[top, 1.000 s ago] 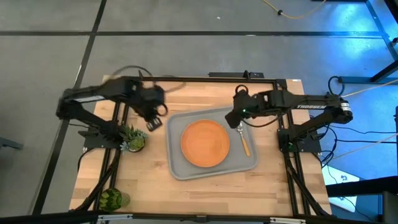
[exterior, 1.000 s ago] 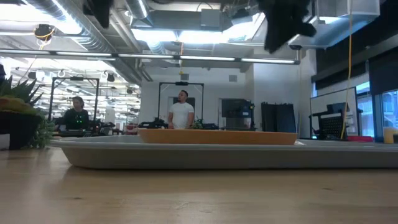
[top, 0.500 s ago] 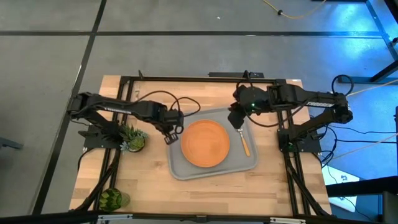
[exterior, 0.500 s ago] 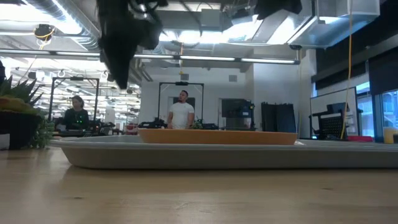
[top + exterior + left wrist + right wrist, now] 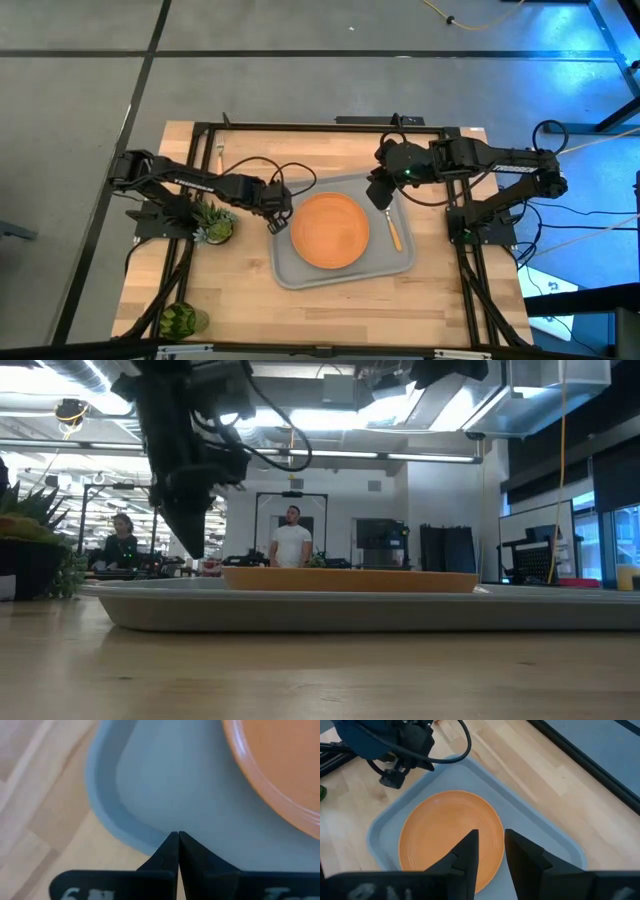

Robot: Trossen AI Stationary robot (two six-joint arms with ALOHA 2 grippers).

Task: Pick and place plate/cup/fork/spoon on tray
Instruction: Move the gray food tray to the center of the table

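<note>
Moved: left gripper [image 5: 277,224] has reached the tray [image 5: 340,274] edge, fingers pressed together, empty.
Right gripper [image 5: 379,192]: fingers apart, empty.
Done: plate [image 5: 329,230], spoon [image 5: 391,227].
Left: fork [image 5: 220,154].

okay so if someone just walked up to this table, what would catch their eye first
Probably the orange plate, bright against the grey tray in the middle of the wooden table. Next, the left hand, shut and empty, poised over the tray's left edge beside the plate, while the right hand hangs open over the far right corner.

Wooden table [image 5: 240,280] carries tray [image 5: 285,268] and plants [image 5: 212,222].
</note>
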